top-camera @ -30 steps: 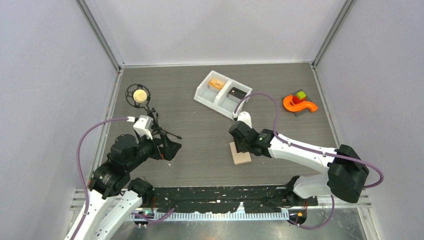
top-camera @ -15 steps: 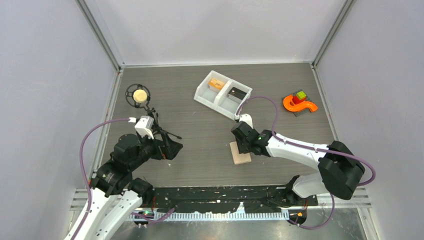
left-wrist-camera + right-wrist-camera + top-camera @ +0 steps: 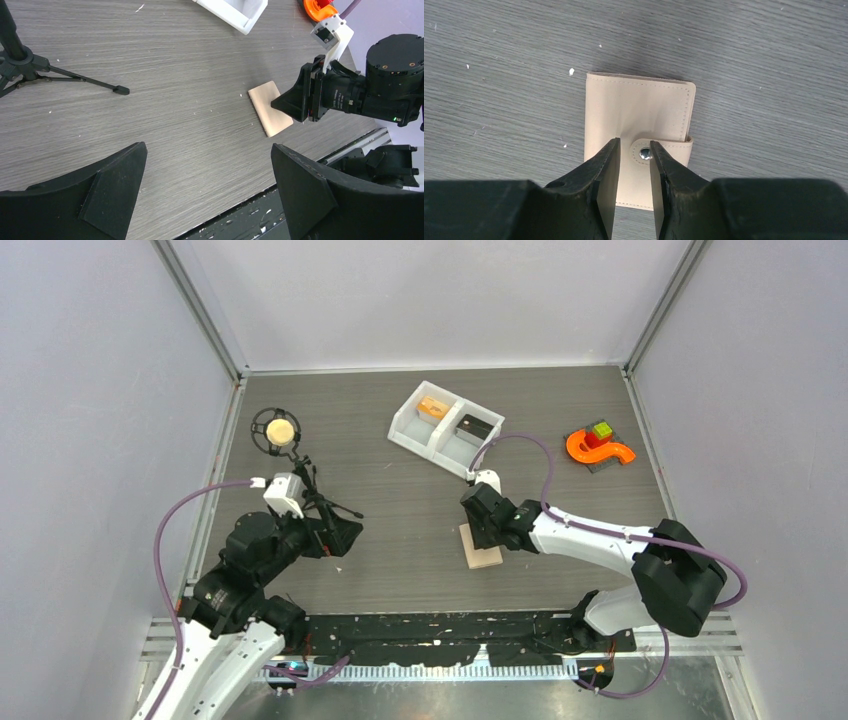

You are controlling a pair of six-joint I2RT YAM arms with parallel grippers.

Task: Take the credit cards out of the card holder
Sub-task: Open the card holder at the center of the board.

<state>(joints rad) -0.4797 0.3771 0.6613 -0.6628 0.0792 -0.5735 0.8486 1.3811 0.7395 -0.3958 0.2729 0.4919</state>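
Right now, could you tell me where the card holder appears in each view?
Top external: card holder just below centre.
Left wrist: right of centre, mid-height.
Right wrist: centre of the frame.
Shared landmark: the right gripper poised at it in all three.

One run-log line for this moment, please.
right pincer: jaws narrowly apart astride snap tab | beige folding card holder: snapped shut, flat on table | left pincer: open wide, empty

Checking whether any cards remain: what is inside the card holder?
The card holder lies folded shut, its snap tab fastened, so only its beige outside shows. The inside is covered, and whatever it holds cannot be seen.
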